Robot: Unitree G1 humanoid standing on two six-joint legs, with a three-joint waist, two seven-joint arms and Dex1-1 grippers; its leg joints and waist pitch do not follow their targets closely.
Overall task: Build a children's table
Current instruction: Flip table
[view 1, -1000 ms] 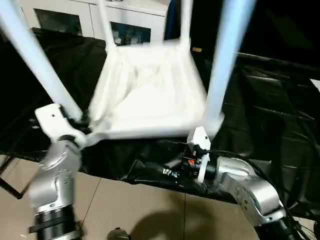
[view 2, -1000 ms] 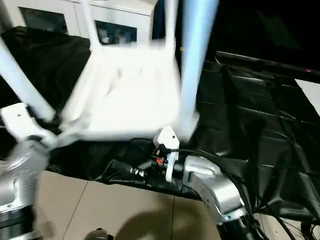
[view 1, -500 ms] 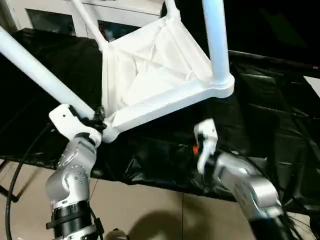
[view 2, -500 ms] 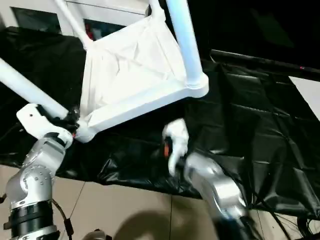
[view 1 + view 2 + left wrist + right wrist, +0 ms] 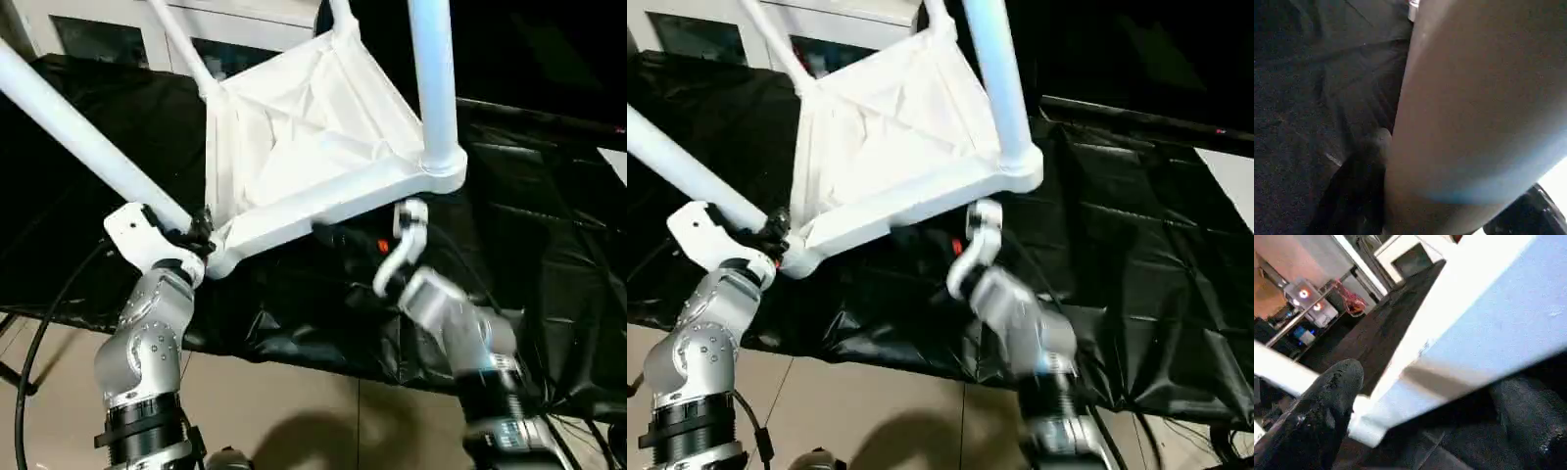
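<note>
The table (image 5: 313, 147) is upside down and tipped above the black sheet (image 5: 529, 196), its ribbed underside facing the head camera and its legs pointing up and outward, their far ends cut off by the picture's edge. From the head you can see the near rim (image 5: 333, 206) slanting up toward the right, with a leg (image 5: 436, 78) standing in the right near corner socket and another leg (image 5: 88, 142) running out to the left from the low near corner. The left gripper (image 5: 201, 230) sits right at that low corner, clamped on the left leg close to its socket; the left wrist view confirms it from close up, with the pale tube (image 5: 1474, 112) pressed between a dark finger (image 5: 1359, 191) and the other finger's tip at the far side, though little else can be made out there. The right gripper (image 5: 338, 235) reaches in under the near rim, blurred from the head. The right wrist view tells more: its two black fingers (image 5: 1322, 411) stand spread wide on either side of the rim (image 5: 1474, 333), and whether either one touches it I can't tell; it grips nothing. Behind the table a white cabinet (image 5: 118, 34) with glass doors shows, mostly hidden. Tiled floor (image 5: 294, 411) lies below the sheet's edge.
</note>
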